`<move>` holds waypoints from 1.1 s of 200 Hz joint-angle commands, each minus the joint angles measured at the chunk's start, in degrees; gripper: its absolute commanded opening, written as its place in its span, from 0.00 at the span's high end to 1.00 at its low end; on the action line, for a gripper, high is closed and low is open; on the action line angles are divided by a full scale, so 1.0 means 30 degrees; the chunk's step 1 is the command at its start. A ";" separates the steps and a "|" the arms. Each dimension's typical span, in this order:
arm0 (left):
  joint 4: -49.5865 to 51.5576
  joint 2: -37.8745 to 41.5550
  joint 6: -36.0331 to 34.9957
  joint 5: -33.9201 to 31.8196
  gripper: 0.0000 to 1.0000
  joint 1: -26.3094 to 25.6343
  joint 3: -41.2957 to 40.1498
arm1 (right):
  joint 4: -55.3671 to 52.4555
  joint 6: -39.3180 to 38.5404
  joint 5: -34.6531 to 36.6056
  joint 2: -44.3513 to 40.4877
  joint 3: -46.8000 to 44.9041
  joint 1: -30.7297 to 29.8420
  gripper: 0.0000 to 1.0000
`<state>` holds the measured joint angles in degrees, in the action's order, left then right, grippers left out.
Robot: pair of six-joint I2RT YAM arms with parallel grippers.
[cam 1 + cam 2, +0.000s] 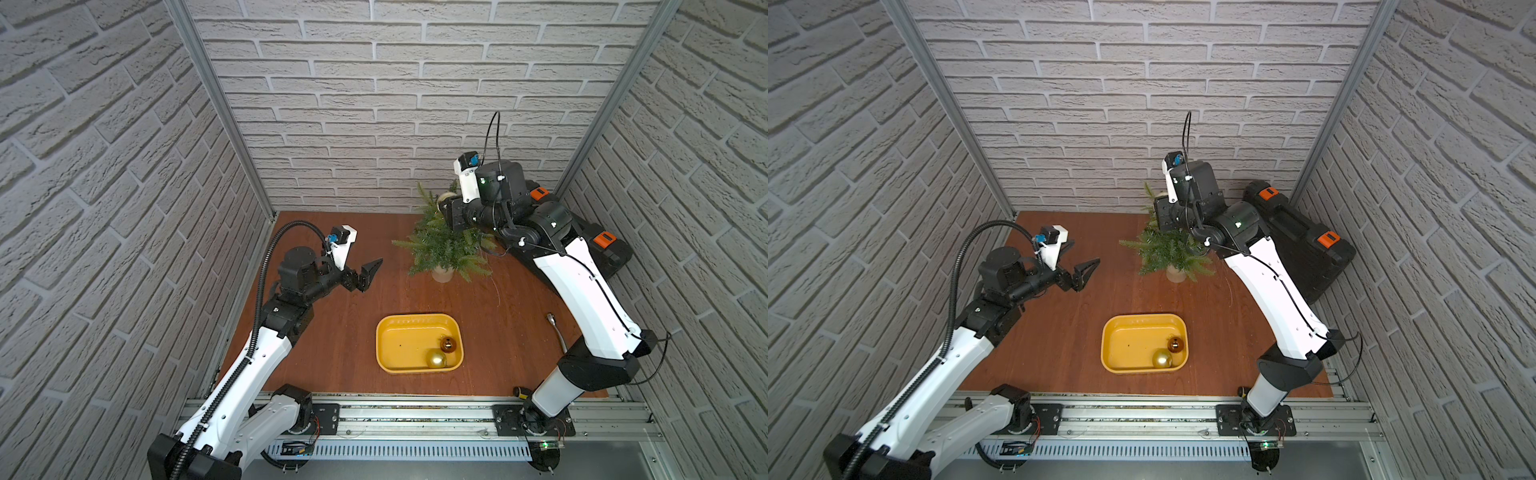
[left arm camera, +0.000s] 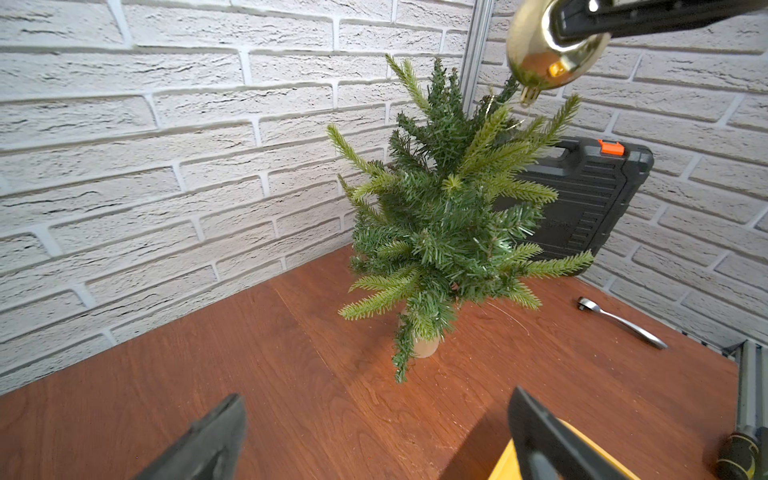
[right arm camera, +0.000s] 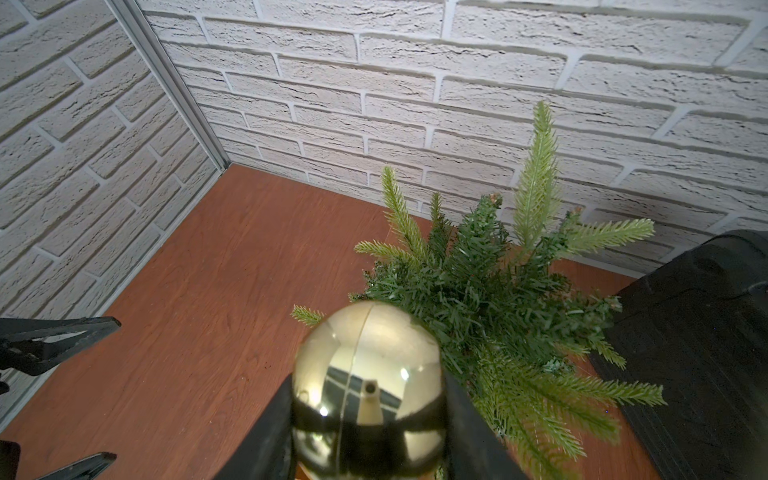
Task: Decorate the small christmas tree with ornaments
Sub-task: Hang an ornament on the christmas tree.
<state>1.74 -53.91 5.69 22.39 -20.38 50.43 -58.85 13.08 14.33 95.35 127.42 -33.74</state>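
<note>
Right claw [image 3: 368, 428] clamped on my shiny bauble [image 2: 540, 54] at the tree [image 1: 444, 245] top, left claw [image 1: 1086, 252] wide open, two baubles [image 1: 436, 358] in tray [image 1: 411, 318]

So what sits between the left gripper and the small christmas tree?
Nothing: only bare tabletop separates the open left gripper from the small christmas tree, shown in the left wrist view.
</note>
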 commanded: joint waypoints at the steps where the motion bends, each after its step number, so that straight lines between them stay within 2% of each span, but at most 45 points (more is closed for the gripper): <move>1: -0.0433 0.0055 -0.0308 -0.0068 0.02 -0.0146 0.0013 | 0.0904 0.0077 0.0112 -0.0806 -0.0679 0.0107 0.51; 67: -0.0440 0.0062 -0.0321 -0.0096 0.02 -0.0178 0.0019 | 0.1465 0.0434 -0.0291 -0.1452 -0.1947 0.0098 0.51; 124: -0.0425 0.0011 -0.0343 -0.0137 0.02 -0.0179 0.0020 | 0.1658 0.0650 -0.0404 -0.2130 -0.2675 0.0109 0.33; 171: -0.0378 -0.0018 -0.0340 -0.0114 0.02 -0.0179 0.0038 | 0.1315 0.0736 -0.0557 -0.2723 -0.2994 0.0103 0.33; 201: -0.0367 -0.0016 -0.0297 -0.0058 0.02 -0.0164 0.0044 | 0.0665 0.0952 -0.0605 -0.3540 -0.4026 0.0086 0.36; 220: -0.0332 -0.0048 -0.0242 -0.0053 0.02 -0.0177 0.0090 | 0.0373 0.1092 -0.1531 -0.4443 -0.5384 0.0028 0.38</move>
<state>1.78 -53.91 5.54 22.15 -20.64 50.43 -56.71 14.85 12.23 85.76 114.74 -33.63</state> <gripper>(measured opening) 0.983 0.634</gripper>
